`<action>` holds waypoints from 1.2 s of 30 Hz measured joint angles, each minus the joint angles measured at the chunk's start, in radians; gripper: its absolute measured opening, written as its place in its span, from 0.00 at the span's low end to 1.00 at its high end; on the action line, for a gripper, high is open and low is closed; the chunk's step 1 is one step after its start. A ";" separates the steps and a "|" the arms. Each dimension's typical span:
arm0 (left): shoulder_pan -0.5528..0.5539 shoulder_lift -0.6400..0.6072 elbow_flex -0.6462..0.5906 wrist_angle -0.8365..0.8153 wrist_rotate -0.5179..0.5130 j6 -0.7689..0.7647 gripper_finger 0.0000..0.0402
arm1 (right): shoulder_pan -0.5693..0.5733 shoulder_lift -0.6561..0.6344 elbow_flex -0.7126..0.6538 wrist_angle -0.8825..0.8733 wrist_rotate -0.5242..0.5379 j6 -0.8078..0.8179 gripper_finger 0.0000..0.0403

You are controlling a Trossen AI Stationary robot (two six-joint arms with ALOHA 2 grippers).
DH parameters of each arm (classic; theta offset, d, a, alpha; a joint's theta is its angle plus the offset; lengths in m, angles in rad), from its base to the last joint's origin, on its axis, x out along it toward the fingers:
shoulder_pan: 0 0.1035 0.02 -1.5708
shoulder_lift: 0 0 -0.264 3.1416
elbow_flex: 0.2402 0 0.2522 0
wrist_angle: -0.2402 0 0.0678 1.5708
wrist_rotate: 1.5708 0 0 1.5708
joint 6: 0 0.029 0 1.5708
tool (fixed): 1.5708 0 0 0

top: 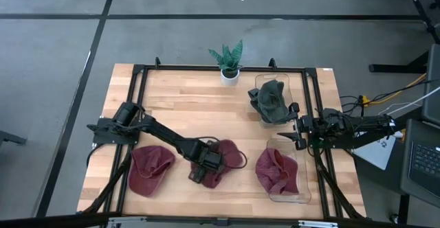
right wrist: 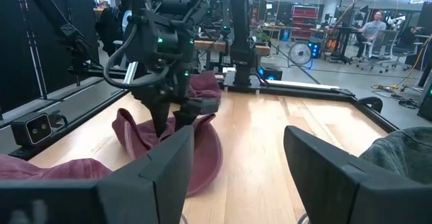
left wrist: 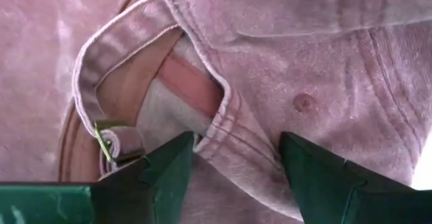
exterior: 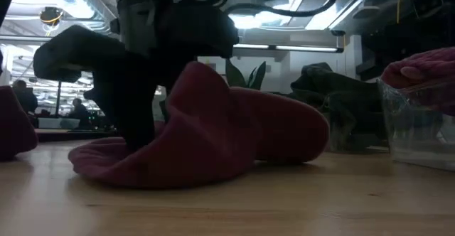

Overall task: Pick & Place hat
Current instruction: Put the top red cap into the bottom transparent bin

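The left tool (top: 204, 167) was down on the maroon cap in the middle of the tabletop (top: 179, 101), its fingers planted in the fabric. The left wrist view showed the two fingers (left wrist: 169, 166) parted to a middling gap, straddling a fold of the cap's (left wrist: 283, 62) cloth near its back strap, pressed against it but not closed on it. So the grab looked about to happen, not done. From the low view the cap (exterior: 213, 133) lay fully on the wood, crown bulging up, with the arm standing in it.

As for the score so far: one maroon cap (top: 278, 171) already sat in the near clear bin (top: 302, 195) on the right side, and a dark green cap (top: 271, 99) filled the far clear bin (top: 260, 79) behind it. Another maroon cap (top: 151, 169) waited on the tabletop's left, untouched, well apart from the bins. That left, by the look of it, two caps to move: the one under the left tool and the one beside it.

The right tool (top: 297, 133) hovered between the two bins, fingers partly open and holding nothing. A small potted plant (top: 229, 62) stood at the far edge.
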 joint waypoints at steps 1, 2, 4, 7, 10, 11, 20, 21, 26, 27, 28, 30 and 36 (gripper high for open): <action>0.000 0.000 0.000 0.001 -0.006 0.028 0.56 | 0.000 0.000 0.000 0.000 0.000 0.000 0.57; -0.001 -0.003 0.003 -0.003 -0.018 0.037 0.56 | 0.000 0.000 0.000 0.000 0.000 0.000 0.57; -0.003 -0.018 0.002 -0.011 -0.059 0.019 0.56 | 0.000 0.000 0.000 0.000 0.000 0.000 0.57; 0.002 -0.048 -0.003 -0.025 -0.134 -0.061 0.56 | 0.000 0.000 0.000 0.000 0.000 0.000 0.57; 0.003 -0.084 -0.005 -0.037 -0.184 -0.161 0.56 | 0.000 0.000 0.000 0.000 0.000 0.000 0.57; 0.001 -0.103 -0.004 -0.039 -0.186 -0.197 0.56 | 0.000 0.000 0.000 0.000 0.000 0.000 0.57; -0.012 -0.163 -0.001 -0.038 -0.206 -0.513 0.56 | 0.000 0.000 0.000 0.000 0.000 0.000 0.57; -0.012 -0.163 -0.001 -0.038 -0.204 -0.545 0.56 | 0.000 0.000 0.000 0.000 0.000 0.000 0.57; -0.013 -0.164 0.000 -0.033 -0.159 -0.761 0.56 | 0.000 0.000 0.000 0.000 0.000 0.000 0.57; -0.013 -0.164 0.000 -0.033 -0.149 -0.805 0.56 | 0.000 0.000 0.000 0.000 0.000 0.000 0.57; -0.013 -0.164 0.000 -0.033 -0.138 -0.843 0.56 | 0.000 0.000 0.000 0.000 0.000 0.000 0.57; -0.015 -0.164 0.000 -0.033 -0.127 -0.893 0.56 | 0.000 0.000 0.000 0.000 0.000 0.000 0.57; -0.028 -0.165 -0.002 -0.034 -0.126 -0.890 0.56 | 0.000 0.000 0.000 0.000 0.000 0.000 0.57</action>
